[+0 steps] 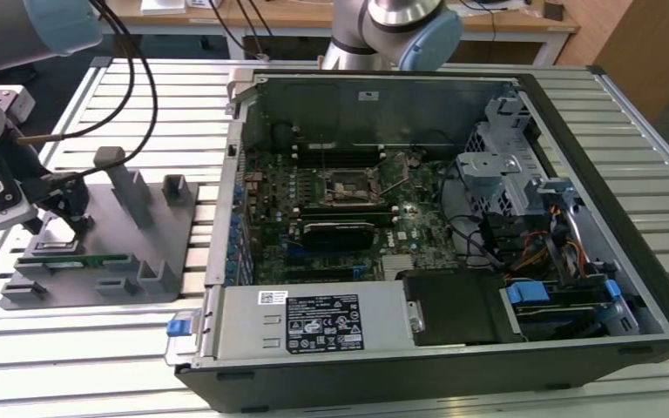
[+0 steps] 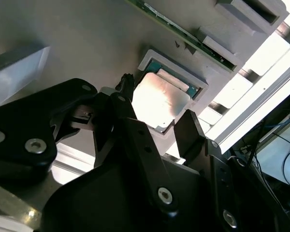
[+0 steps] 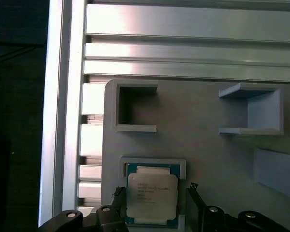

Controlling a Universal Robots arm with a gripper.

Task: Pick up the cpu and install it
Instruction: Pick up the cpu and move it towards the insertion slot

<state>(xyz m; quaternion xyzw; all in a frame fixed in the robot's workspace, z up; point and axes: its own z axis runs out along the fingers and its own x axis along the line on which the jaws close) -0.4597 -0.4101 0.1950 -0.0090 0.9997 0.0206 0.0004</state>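
Observation:
The cpu (image 3: 152, 195) (image 2: 159, 99), a silvery square chip on a green board, lies in a shallow pale nest on the grey fixture plate (image 1: 119, 231) (image 3: 203, 145). My gripper (image 1: 65, 213) (image 3: 155, 189) (image 2: 156, 100) hangs low over it at the exterior view's left and is open. One black finger (image 3: 117, 193) (image 2: 130, 116) stands on each side of the chip, the other finger (image 3: 195, 195) (image 2: 189, 130) opposite, with small gaps showing. The motherboard socket (image 1: 352, 185) sits in the middle of the open computer case (image 1: 567, 131).
A long green memory stick (image 1: 73, 259) lies on the fixture plate near the gripper. Upright grey holders (image 1: 119, 178) rise from the plate. Cables (image 1: 137, 78) trail from the arm over the slatted metal table (image 1: 114, 348). A second arm's base (image 1: 399, 30) stands behind the case.

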